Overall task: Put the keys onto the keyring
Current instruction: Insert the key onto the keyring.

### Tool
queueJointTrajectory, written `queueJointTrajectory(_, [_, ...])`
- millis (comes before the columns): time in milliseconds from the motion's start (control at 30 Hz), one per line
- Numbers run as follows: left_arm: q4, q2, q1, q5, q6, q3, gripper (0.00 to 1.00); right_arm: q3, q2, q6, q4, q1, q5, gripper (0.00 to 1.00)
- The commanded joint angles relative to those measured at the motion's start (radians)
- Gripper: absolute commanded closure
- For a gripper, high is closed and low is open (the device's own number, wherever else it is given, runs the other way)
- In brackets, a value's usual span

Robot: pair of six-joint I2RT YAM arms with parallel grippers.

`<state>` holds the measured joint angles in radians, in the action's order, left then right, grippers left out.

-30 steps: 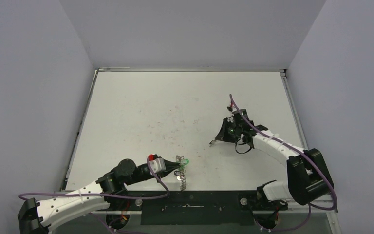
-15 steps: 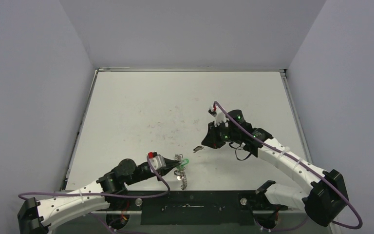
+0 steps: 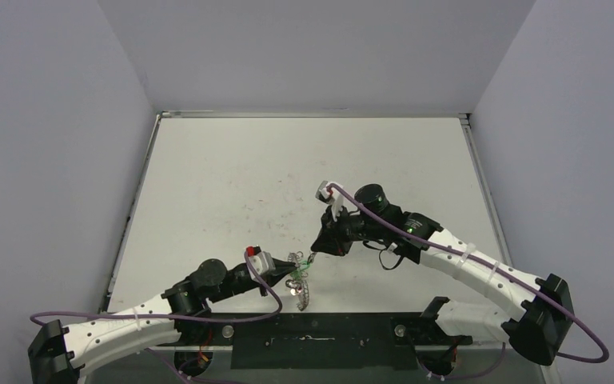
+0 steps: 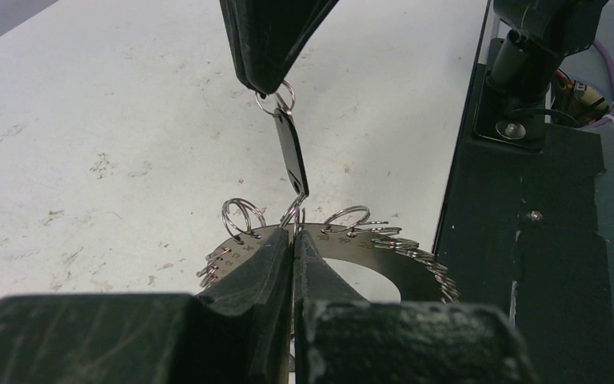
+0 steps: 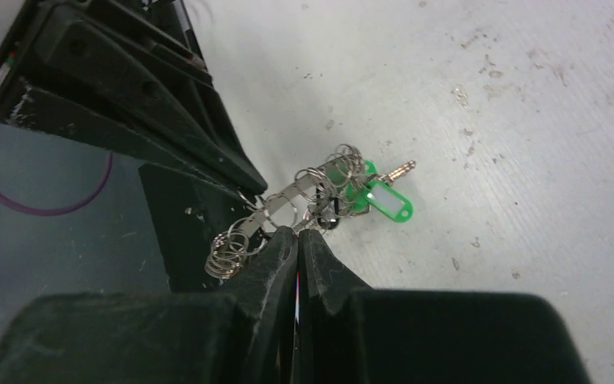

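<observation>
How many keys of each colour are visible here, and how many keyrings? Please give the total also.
green key: 1
black key: 1
keyring: 1
Total: 3

Small numbers along the keyring's rim

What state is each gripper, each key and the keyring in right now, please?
Left gripper: shut on the keyring.
Right gripper: shut on the black key, by its small loop.
Keyring: clamped at its rim.
Black key: hanging, lower tip at the keyring's rim.
Green key: against the keyring; attachment unclear.
</observation>
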<state>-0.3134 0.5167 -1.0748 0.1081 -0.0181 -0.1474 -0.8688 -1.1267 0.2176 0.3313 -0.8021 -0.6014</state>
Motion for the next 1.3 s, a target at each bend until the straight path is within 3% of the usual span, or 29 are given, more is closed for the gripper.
queueJointTrajectory(0, [-0.078,-0.001,-0.005,0.008,0.012,-0.052,1.0,-0.086,-0.028,-0.096,0.043,-0.067,0.016,1.0])
queueJointTrajectory(700, [-0.182,0.007,-0.005,0.014,0.012,-0.022,1.0,-0.126,-0.053,-0.155,0.108,-0.161,0.043,1.0])
queueJointTrajectory(1267, [-0.19,0.011,-0.005,0.021,0.013,-0.015,1.0,-0.153,-0.068,-0.149,0.054,-0.228,0.187,1.0])
